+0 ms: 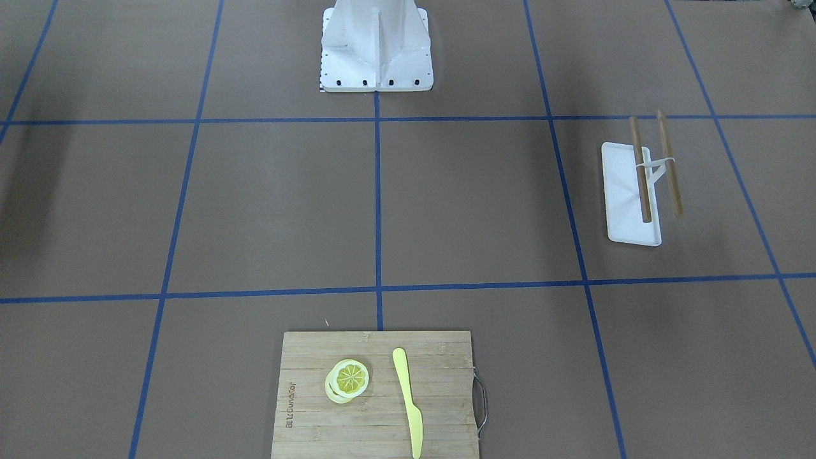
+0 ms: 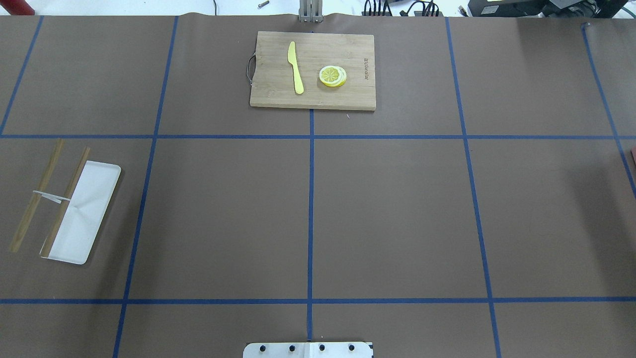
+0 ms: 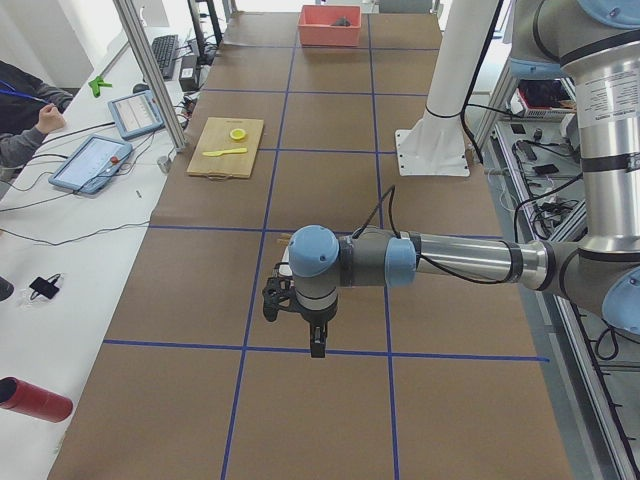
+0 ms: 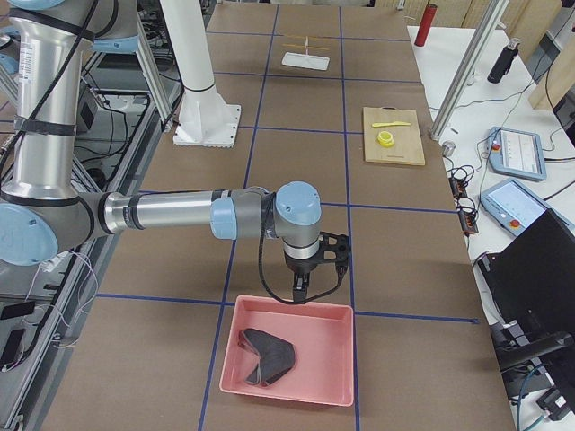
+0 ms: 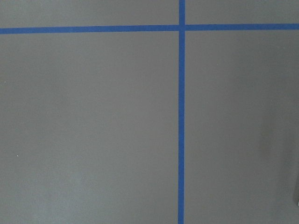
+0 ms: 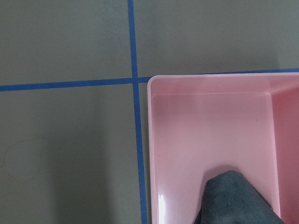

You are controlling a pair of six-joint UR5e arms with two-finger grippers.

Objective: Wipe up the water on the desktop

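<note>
Overhead exterior first: we've got the brown table, gridded in blue tape, running under everything. Our landmark is the bamboo cutting board at the far edge. A yellow knife and lemon slices lie on it, apart. Dark lettering runs along the short edge by the lemon, too small for us to read.

Well off the board toward the robot's left sits a white tray with two wooden sticks, one on it and one just beside. Further out that way, the left hand hangs over the table; spread or pressed together, we cannot tell.

Far off the board's other side, the right hand hangs above the rim of a pink bin holding a dark cloth. Its state, again, we cannot tell.
</note>
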